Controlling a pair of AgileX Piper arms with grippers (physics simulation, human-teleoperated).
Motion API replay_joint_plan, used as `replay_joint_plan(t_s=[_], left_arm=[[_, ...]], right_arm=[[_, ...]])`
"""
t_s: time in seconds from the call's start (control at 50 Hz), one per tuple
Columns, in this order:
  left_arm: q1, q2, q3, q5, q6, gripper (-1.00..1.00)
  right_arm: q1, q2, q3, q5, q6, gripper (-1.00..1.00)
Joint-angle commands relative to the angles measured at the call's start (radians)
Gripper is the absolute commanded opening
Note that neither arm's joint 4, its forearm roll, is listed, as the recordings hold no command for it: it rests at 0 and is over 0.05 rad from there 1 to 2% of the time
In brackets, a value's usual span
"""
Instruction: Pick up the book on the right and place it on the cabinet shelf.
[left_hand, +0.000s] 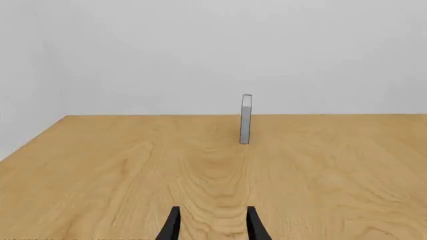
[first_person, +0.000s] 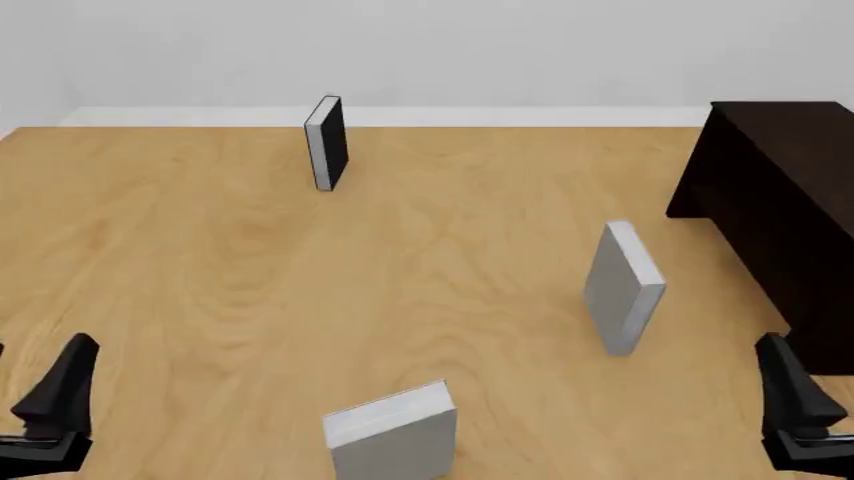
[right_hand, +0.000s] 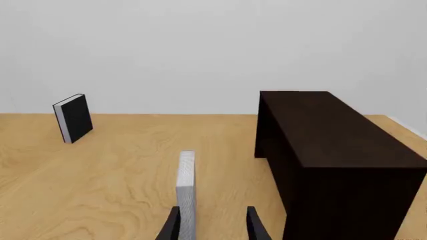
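Light-grey book (first_person: 623, 290) standing upright on wood-grain table (first_person: 200, 260), at 3 o'clock of table centre, near cabinet (first_person: 787, 200). Cabinet sitting at 2 o'clock, very dark matte wood, blocky; shelf interior not showing. Black-covered book (first_person: 327, 142) standing at 12 o'clock; thick grey book (first_person: 394, 432) at 6. Covers plain, unlettered. Left gripper (left_hand: 212, 222) and right gripper (right_hand: 212, 222) both resting fingers apart, holding nothing.

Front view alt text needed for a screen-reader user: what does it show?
Three upright books stand apart on a wooden table: a light-grey book at right near a dark cabinet, a black-covered book far back, a thicker grey book nearest. Both arms' tools sit low at the corners.
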Motion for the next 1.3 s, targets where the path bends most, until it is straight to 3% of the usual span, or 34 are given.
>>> replay_joint_plan(t_s=[0.02,0.24,0.4,0.48,0.64,0.7,0.74,0.92,1.12,1.18,1.2,1.3], left_arm=[[0.005,0.003,0.006,-0.002,0.003,1.0],[-0.004,0.003,0.007,0.002,0.018,1.0],[-0.009,0.005,0.007,0.002,0.027,1.0],[-0.008,0.003,0.007,0.005,0.031,1.0],[-0.01,0.004,0.006,0.007,0.036,1.0],[-0.01,0.003,0.006,0.009,0.036,1.0],[-0.011,0.003,0.006,0.01,0.037,1.0],[-0.022,-0.001,0.007,0.02,0.043,1.0],[-0.027,-0.002,0.007,0.018,0.049,1.0],[-0.029,-0.002,0.007,0.018,0.051,1.0],[-0.031,-0.002,0.007,0.017,0.051,1.0],[-0.025,-0.001,0.006,0.01,0.05,1.0]], right_arm=[[-0.006,0.003,-0.03,0.022,-0.009,1.0],[0.039,0.038,-0.187,0.103,-0.05,1.0],[0.054,0.193,-0.311,0.08,-0.098,1.0],[0.072,0.257,-0.392,0.111,-0.1,1.0],[0.125,0.429,-0.6,0.223,-0.185,1.0],[0.127,0.475,-0.67,0.252,-0.182,1.0],[0.127,0.523,-0.711,0.27,-0.214,1.0],[0.17,0.66,-0.845,0.335,-0.25,1.0],[0.191,0.797,-1.04,0.476,-0.228,1.0],[0.187,0.829,-1.089,0.505,-0.232,1.0],[0.198,0.843,-1.1,0.515,-0.258,1.0],[0.18,0.913,-1.17,0.562,-0.204,1.0]])
